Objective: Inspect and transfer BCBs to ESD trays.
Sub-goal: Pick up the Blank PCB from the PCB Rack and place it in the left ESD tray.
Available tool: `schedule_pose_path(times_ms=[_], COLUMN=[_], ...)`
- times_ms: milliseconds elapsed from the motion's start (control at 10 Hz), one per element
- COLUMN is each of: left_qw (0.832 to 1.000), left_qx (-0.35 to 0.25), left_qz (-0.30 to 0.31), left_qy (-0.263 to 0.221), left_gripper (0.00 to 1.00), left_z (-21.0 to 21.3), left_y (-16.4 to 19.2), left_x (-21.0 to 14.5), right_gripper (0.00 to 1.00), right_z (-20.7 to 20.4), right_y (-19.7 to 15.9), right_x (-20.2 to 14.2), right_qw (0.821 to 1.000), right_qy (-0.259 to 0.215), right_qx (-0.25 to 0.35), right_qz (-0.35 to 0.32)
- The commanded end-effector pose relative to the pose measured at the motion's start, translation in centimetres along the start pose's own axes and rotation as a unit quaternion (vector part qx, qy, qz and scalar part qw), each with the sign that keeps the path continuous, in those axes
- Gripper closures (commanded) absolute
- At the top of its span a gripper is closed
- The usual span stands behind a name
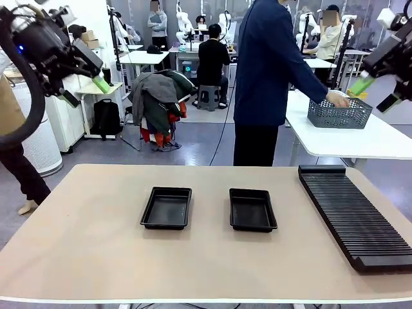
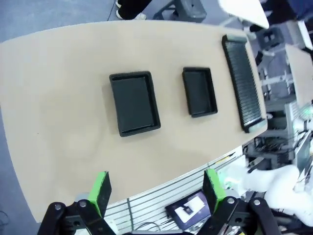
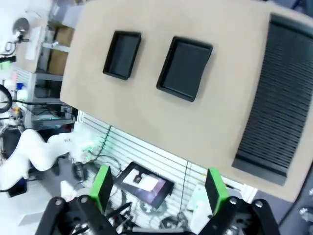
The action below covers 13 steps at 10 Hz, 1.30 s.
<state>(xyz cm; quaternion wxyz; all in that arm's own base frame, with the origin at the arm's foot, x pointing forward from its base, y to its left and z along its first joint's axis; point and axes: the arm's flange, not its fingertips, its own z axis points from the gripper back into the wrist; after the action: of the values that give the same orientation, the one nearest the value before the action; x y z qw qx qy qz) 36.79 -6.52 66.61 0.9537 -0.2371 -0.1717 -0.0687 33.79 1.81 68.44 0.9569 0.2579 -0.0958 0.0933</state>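
Barely started, I'd say: one ESD tray sits on the desk just left of the ribbed rack, the other ESD tray farther left of it. Both are empty with no BCB in them, so all inspecting and transferring is left. Trays are shallow black rectangles with raised rims and rounded corners; left pincer and right pincer hang high above the rack's level, jaws wide apart, holding nothing.

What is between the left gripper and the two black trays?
Nothing visible. The left gripper hangs open high up, with only bare table before the left tray and right tray, both empty; the rack lies beyond them.
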Motion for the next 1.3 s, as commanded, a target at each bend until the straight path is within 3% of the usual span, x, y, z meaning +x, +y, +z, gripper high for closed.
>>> schedule_pose_path(times_ms=[0,200,300,500,1200], left_qw=[0.998,0.997,0.996,0.996,0.995], left_qx=[-0.037,-0.057,-0.066,-0.045,-0.039], left_qz=[0.037,0.041,0.058,0.073,0.084], left_qy=[-0.018,-0.010,0.020,0.029,0.028], left_gripper=[0.00,0.00,0.00,0.00,0.00], left_z=[0.6,2.2,2.5,3.0,3.3], left_y=[0.2,0.2,-0.3,-1.2,-1.9], left_x=[-0.3,-0.6,-0.9,-0.7,0.0], right_gripper=[0.00,0.00,0.00,0.00,0.00], right_z=[1.9,2.9,3.7,3.6,2.4], right_y=[-1.7,-4.7,-6.2,-7.7,-8.7], right_x=[2.5,3.3,3.5,3.5,3.0], right_qw=[0.997,0.994,0.992,0.990,0.990], right_qy=[0.020,0.005,-0.012,-0.008,-0.011], right_qx=[0.050,0.070,0.088,0.095,0.100], right_qz=[-0.057,-0.084,-0.092,-0.102,-0.097])
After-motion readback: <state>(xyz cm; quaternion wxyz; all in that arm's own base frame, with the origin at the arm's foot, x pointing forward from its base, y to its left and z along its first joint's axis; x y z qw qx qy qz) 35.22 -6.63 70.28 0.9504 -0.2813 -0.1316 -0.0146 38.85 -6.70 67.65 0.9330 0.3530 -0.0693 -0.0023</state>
